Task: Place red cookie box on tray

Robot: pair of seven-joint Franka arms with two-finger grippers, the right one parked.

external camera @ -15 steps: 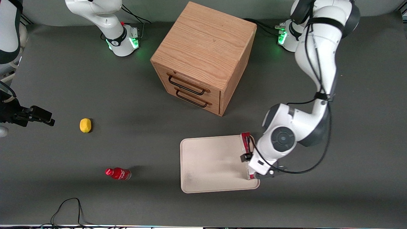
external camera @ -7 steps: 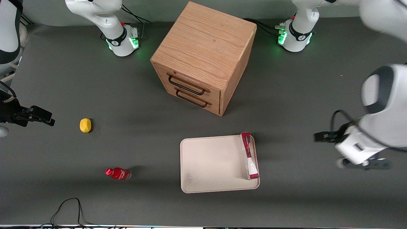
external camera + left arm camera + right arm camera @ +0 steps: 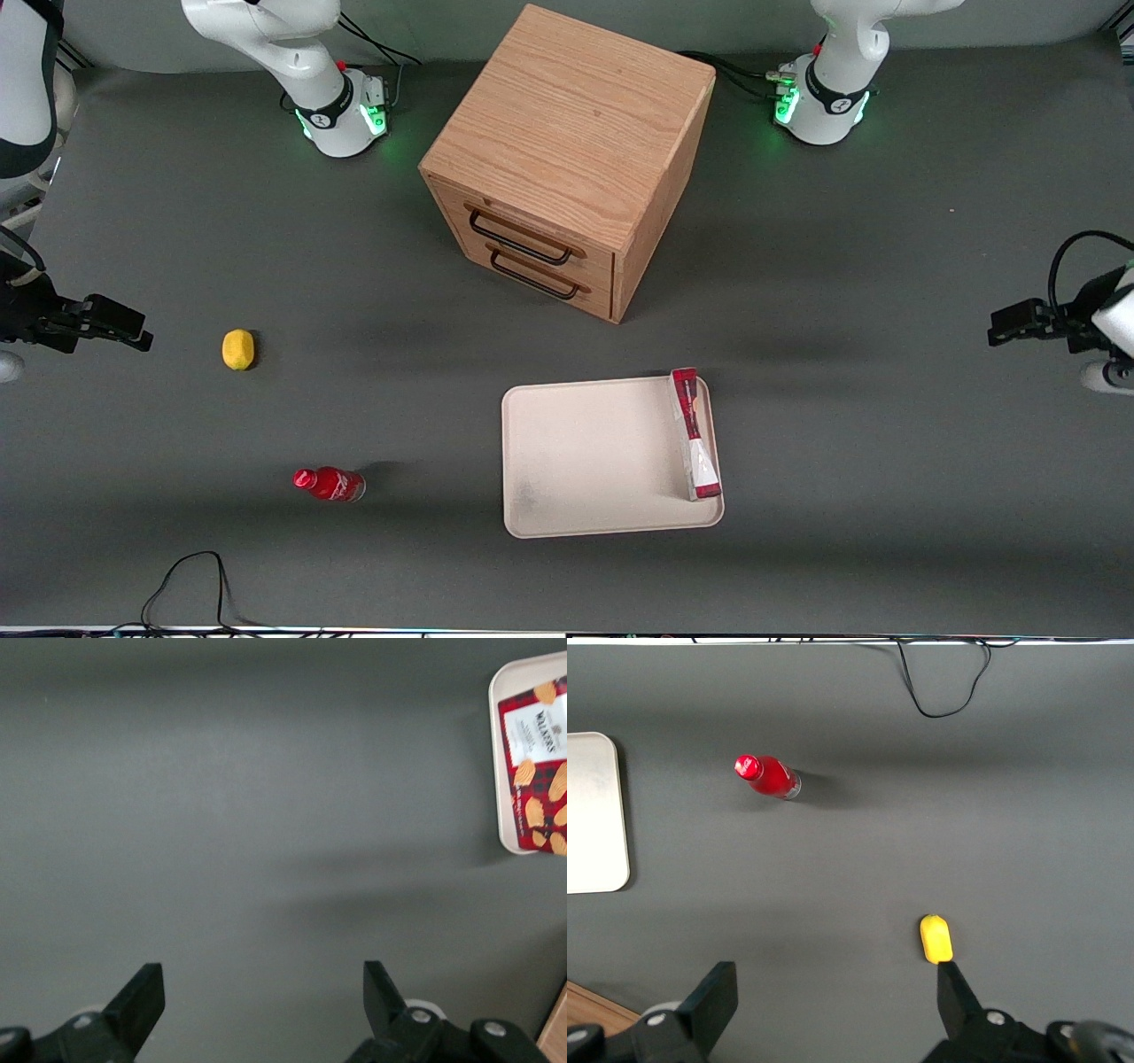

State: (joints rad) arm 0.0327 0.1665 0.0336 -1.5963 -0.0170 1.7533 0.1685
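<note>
The dark grey worktop (image 3: 850, 496) is carrying everything, and the largest thing on it, the wooden drawer cabinet (image 3: 567, 159), is standing well apart from the pincer (image 3: 264, 997), toward the parked arm's end and farther from the front camera. The tray (image 3: 594, 456) is lying nearer the pincer than the cabinet is, yet well clear of it, with bare worktop between the two. The red cookie box (image 3: 694, 434) is resting inside the tray, along the short rim that is facing the pincer; in the left wrist view it (image 3: 537, 771) is showing its printed face inside the rim (image 3: 496, 762). The pincer is hanging released over bare worktop at the working arm's end, its two fingers spread wide and grasping nothing. By this reading the placement is looking finished, with nothing left but parking the arm.
</note>
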